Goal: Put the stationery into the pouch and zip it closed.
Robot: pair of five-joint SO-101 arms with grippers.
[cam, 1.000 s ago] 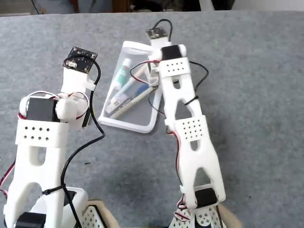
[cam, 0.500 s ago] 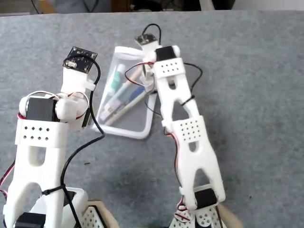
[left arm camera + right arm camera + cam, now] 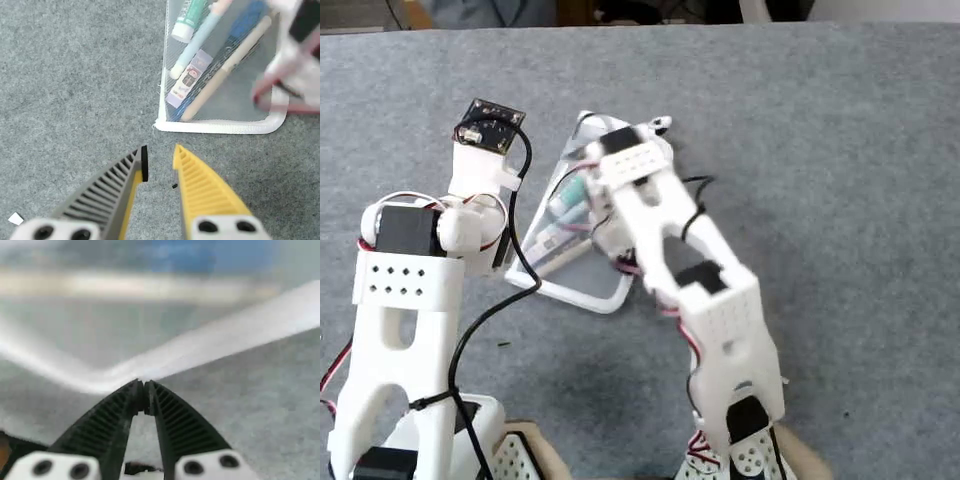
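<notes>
Grey felt table (image 3: 840, 200) has open room right of and beyond the arms. White right arm (image 3: 705, 290) leans forward-left over the clear white-rimmed pouch (image 3: 582, 292), with right gripper (image 3: 143, 386) jaws pressed together at its rim. White left arm (image 3: 405, 270) stands beside the pouch. Left gripper (image 3: 160, 152) jaws are narrowly parted, just short of a pouch corner. Pouch's long axis runs away from the bases, skewed; pens (image 3: 226, 64) inside lie along it.
</notes>
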